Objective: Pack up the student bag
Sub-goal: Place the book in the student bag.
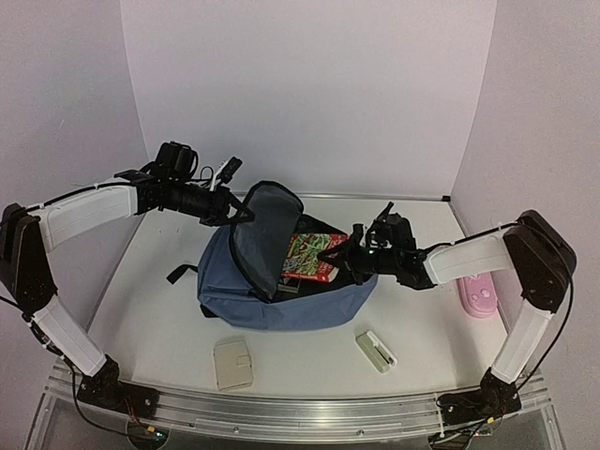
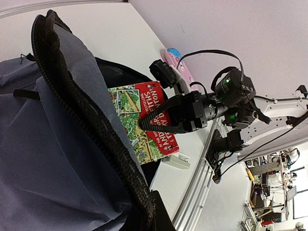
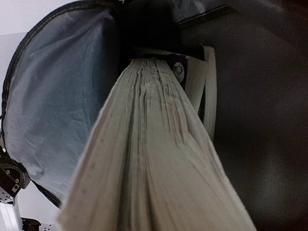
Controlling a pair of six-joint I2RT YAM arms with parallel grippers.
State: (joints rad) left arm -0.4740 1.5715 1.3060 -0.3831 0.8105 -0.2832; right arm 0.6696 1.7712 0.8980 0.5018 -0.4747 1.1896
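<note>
Student bag (image 1: 281,305), slate-blue, lay mid-counter (image 1: 169,328), its flap held up by the left claw (image 1: 236,212) closed on the zipper rim; right claw (image 1: 349,255) gripped a red-and-green paperback (image 1: 311,253) half inside the mouth — risk: leading edge jamming on books (image 3: 204,86) already inside, or flap slipping shut.
</note>
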